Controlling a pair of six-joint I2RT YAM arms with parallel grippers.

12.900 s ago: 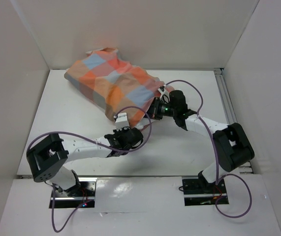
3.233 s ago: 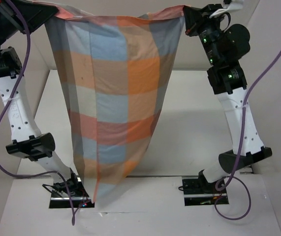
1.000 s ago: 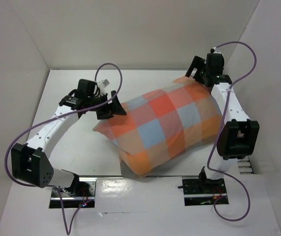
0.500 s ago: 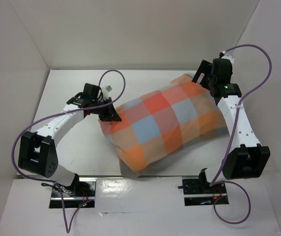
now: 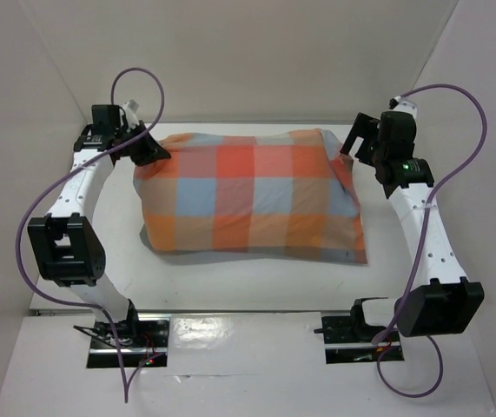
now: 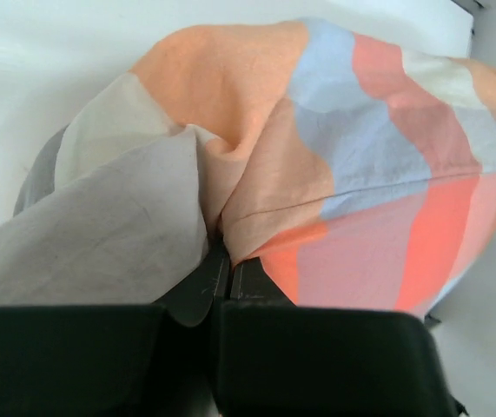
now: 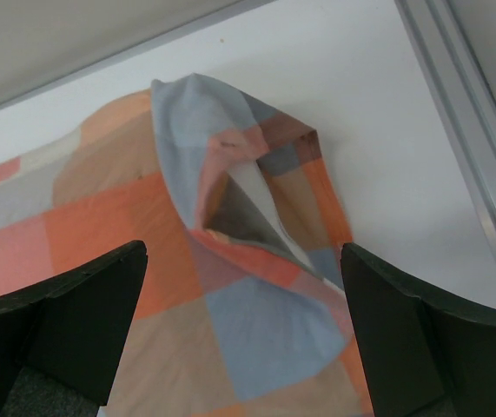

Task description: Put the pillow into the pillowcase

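Observation:
The checked pillowcase (image 5: pixel 248 195) lies plump and rectangular in the middle of the white table, its long side along the back wall. The pillow is hidden; only checked cloth shows. My left gripper (image 5: pixel 148 149) sits at the case's back-left corner, shut on a pinch of its fabric (image 6: pixel 230 217); in the left wrist view the gripper (image 6: pixel 224 254) has its jaws pressed together on the cloth. My right gripper (image 5: pixel 356 143) hovers over the back-right corner, open. In the right wrist view the gripper (image 7: pixel 243 295) holds nothing, and a loose folded flap (image 7: pixel 239 187) of the pillowcase (image 7: pixel 126 226) gapes below.
White walls box the table in at the back and on both sides. An aluminium rail (image 5: pixel 401 174) runs along the right edge, close to the right arm, and shows in the right wrist view as the rail (image 7: pixel 465 113). Purple cables loop above both arms.
The left gripper has shut on the case's corner and drawn it back and left. The stuffed case has swung from a diagonal to lie parallel to the back wall. The right gripper stays open.

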